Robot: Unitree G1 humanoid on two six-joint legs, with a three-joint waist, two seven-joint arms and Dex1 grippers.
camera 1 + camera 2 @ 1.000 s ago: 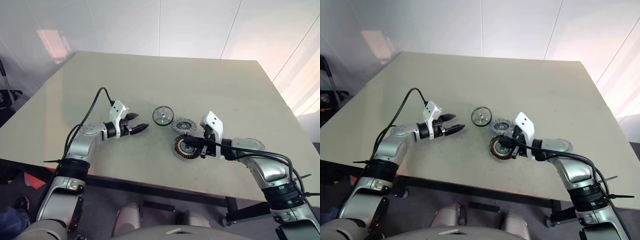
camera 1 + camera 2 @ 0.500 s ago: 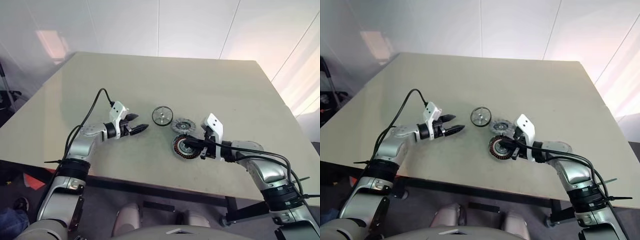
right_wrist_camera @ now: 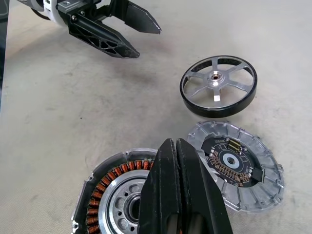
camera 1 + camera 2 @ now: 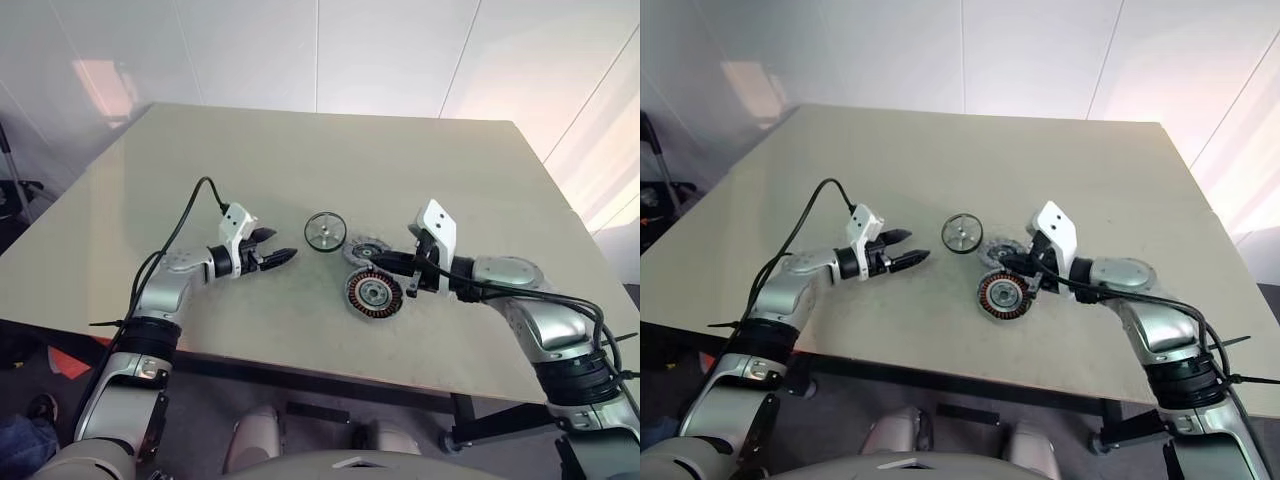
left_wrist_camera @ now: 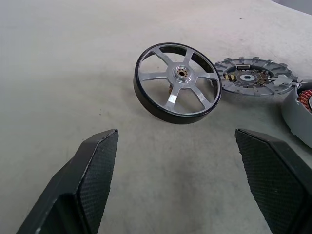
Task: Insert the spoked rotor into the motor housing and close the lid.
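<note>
Now we see three motor parts lying close together on the beige counter point(image 4: 420, 160). Our left claw point(image 4: 278, 244) hovers with its fingers spread wide, holding nothing, pointed toward the spoked rotor point(image 4: 325, 230), which rests tilted on the counter a little apart from it. Just beside the rotor lies the lid point(image 4: 366, 250), a grey ribbed disc whose upturned face shows a dark ring of small components around its hub. The motor housing point(image 4: 373, 295), with its ring of copper windings around a silver centre, sits next to the lid, on the side nearer us. Our right claw point(image 4: 382, 263) has its fingers pressed together, pinching nothing, poised above the gap between housing and lid. We can read no brand, label or writing on any of the parts.
</note>
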